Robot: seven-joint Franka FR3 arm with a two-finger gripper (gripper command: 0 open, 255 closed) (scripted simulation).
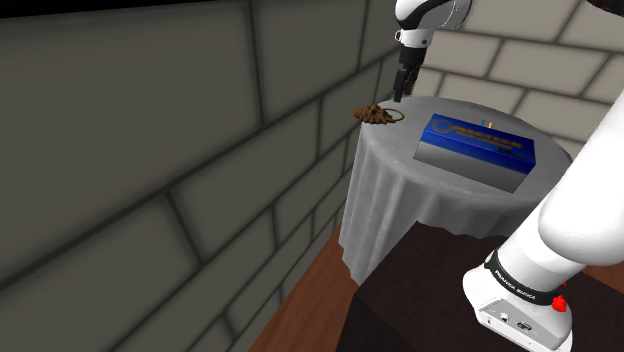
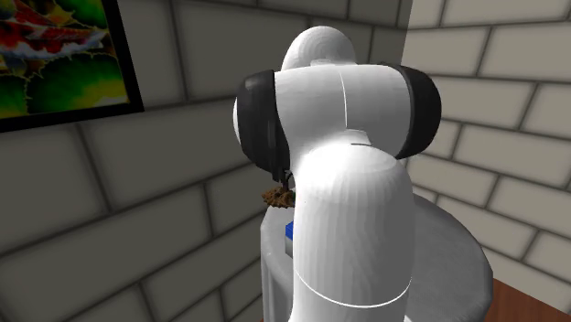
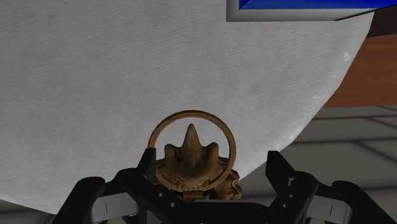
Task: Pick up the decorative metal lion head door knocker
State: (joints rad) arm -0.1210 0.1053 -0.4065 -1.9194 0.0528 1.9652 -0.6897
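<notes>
The claw point(image 3: 215, 170) is hanging with its two black fingers point(image 3: 280, 170) spread wide and gripping nothing. Directly under it the lion head door knocker point(image 3: 193, 160) is lying flat, brown-gold, its ring circling the head. It is sitting in the gap between the fingers, closer to one of them than to the other, and neither finger is clasping it. From the shoulder view the fingertips are hovering a little above the knocker rather than resting on it. The knocker is lying right at the curved rim of a round table point(image 1: 400, 205) draped in a pale cloth. Just past the claw on that side the cloth is dropping away over the edge. Beyond the drop a grey block wall point(image 1: 150, 150) is standing near, leaving only a narrow strip of open room between rim and wall. On the claw's other side bare cloth is stretching out flat, giving open room for moving. A blue box point(image 1: 475, 148) is lying well apart from the claw, towards the stand point(image 1: 420, 300), with bare cloth between it and the knocker. Below the table's edge a brown wooden floor point(image 1: 300, 310) is showing. Behind the claw the white arm point(image 2: 352, 183) is rising.
</notes>
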